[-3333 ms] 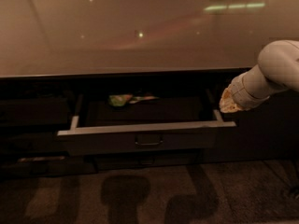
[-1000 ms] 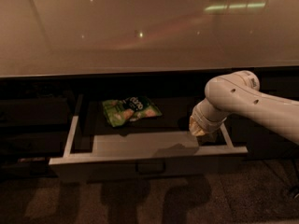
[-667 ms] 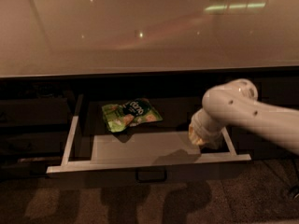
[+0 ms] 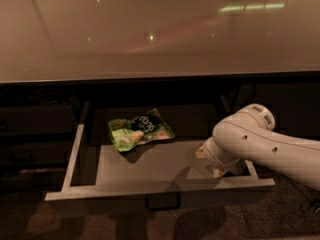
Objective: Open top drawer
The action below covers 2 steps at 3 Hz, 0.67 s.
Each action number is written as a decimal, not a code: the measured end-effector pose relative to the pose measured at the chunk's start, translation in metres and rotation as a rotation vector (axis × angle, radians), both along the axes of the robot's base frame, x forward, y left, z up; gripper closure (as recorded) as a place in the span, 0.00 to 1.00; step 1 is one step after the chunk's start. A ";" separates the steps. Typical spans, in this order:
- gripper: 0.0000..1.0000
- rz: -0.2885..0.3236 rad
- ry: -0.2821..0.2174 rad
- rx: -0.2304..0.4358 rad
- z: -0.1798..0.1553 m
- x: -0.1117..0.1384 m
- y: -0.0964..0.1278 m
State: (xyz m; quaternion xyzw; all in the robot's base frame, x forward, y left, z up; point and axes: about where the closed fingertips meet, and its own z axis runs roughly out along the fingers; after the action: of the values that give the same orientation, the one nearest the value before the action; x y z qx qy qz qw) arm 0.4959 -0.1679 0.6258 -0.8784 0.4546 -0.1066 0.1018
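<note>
1. Pale arm [image 4: 272, 149] — enters from the right edge of the camera view, slopes up and to the left, bends at a rounded joint above the right rear part of the open drawer.
2. Gripper [image 4: 216, 169] at the arm's lower end, pointed down into the top drawer [image 4: 145, 166], near its right front corner, just behind the front panel and just beside the right side wall.
3. Below the bulky wrist: the gripper, wide open and holding nothing; contact with the drawer not clear.
4. Top drawer below the middle of the counter, standing well out from the cabinet, pale grey floor and side walls exposed, long front edge nearest the camera, small loop handle [image 4: 162, 202] hanging at the centre of the front.
5. Green snack bag [image 4: 140, 130] lying flat on the drawer floor toward the left rear, tilted, well apart from the gripper.
6. Glossy beige countertop [image 4: 150, 29] above, with light reflections on it.
7. Dark narrower drawer fronts [image 4: 35, 129] to the left of the open drawer, shut and in shadow.
8. Between gripper and handle — only the drawer's front panel; arm's shadow across the right part of the drawer floor.
</note>
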 end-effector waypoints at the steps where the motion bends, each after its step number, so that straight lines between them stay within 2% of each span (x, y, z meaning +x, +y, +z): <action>1: 0.00 0.004 0.021 -0.026 -0.014 -0.027 -0.002; 2: 0.00 0.003 0.021 -0.026 -0.014 -0.025 -0.003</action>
State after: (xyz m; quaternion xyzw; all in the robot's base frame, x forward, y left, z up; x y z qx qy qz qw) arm 0.4705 -0.1705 0.6115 -0.8815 0.4527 -0.1031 0.0856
